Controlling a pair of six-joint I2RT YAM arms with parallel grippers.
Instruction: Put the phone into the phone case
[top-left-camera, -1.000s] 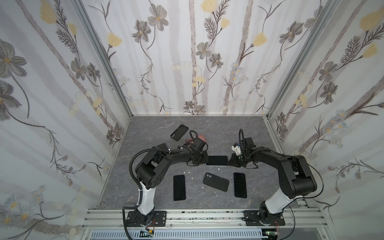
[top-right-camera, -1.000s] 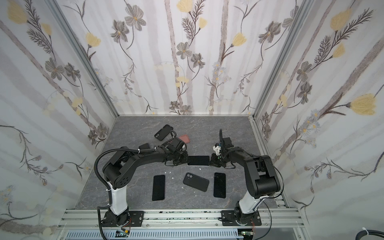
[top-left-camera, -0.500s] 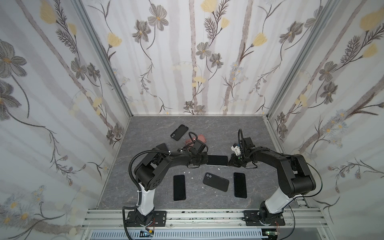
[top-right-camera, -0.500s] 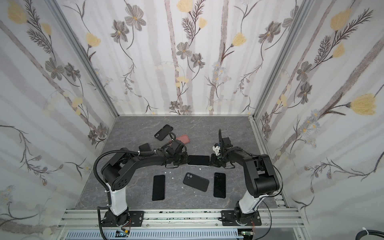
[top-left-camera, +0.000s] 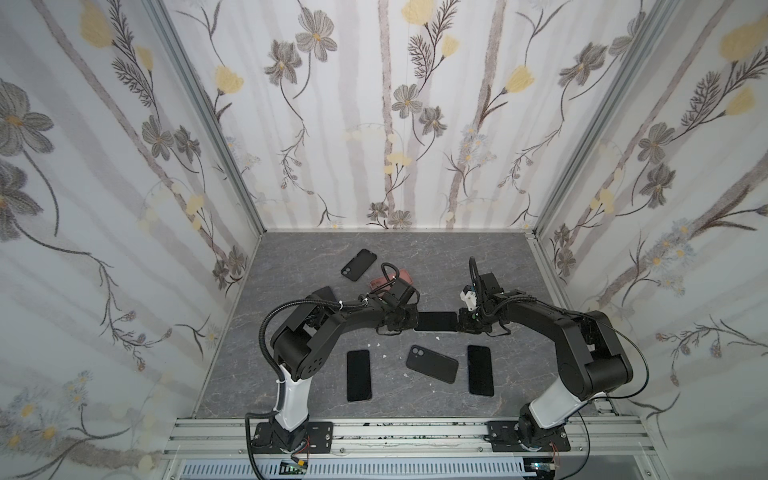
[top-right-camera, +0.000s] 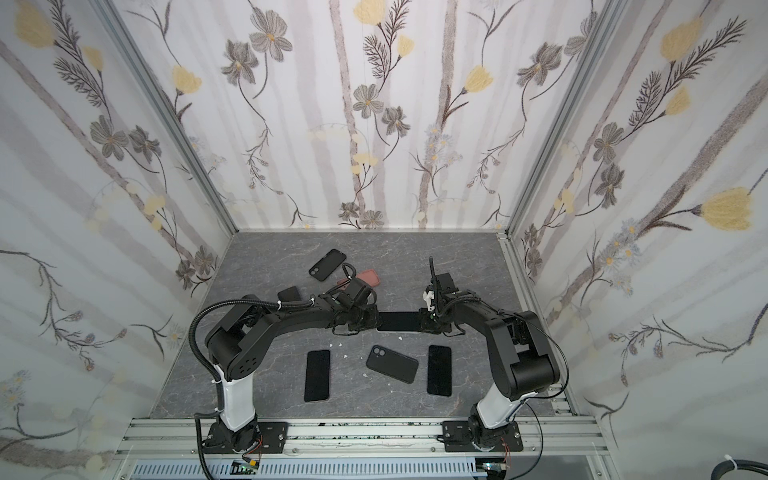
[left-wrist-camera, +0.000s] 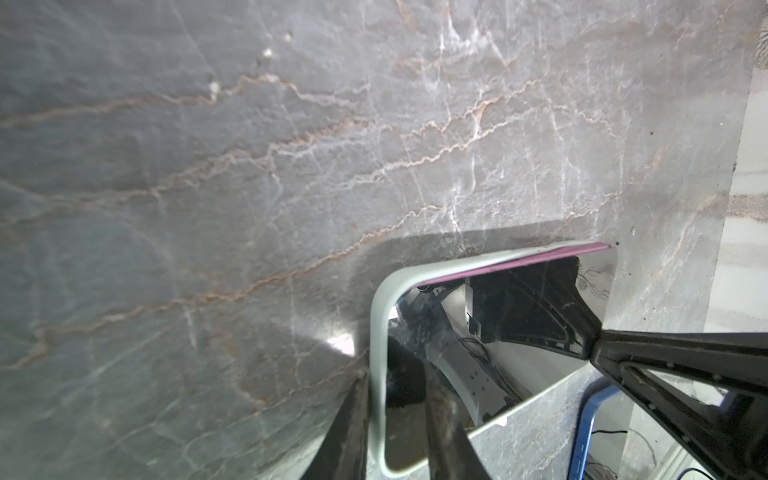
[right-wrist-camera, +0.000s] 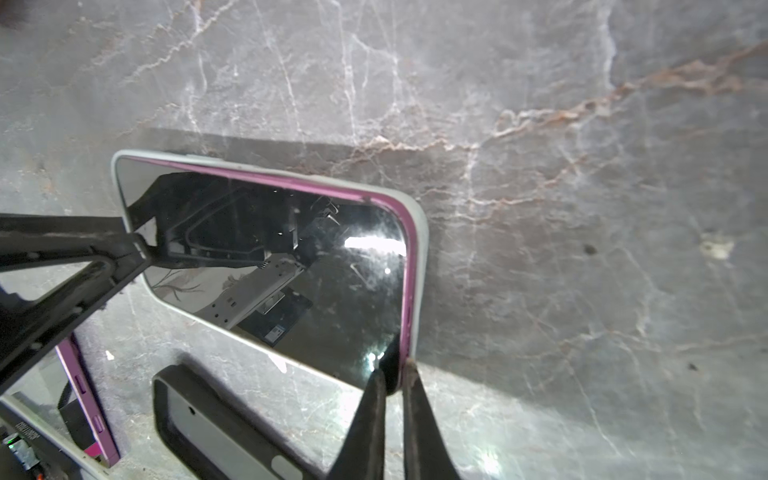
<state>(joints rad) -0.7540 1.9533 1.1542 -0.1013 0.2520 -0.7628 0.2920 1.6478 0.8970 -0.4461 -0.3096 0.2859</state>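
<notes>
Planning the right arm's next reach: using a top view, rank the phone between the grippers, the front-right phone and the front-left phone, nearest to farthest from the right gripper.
1. phone between the grippers: touching the right gripper, in the middle.
2. front-right phone: lying flat, just in front of that gripper.
3. front-left phone: lying flat, far over on the left side.

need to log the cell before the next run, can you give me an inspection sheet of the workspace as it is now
surface: grey marbled table, white crumbs
job's things: purple phone in pale case, held between both arms; full seating cannot tell
clutter: two black phones, near dark case, far dark case, pink case partly hidden by left arm
grippers: left gripper and right gripper, jaws shut on opposite ends of pale case
cables: black hose on left arm, thin cable looping off right arm
surroundings: floral walls, front rail
</notes>
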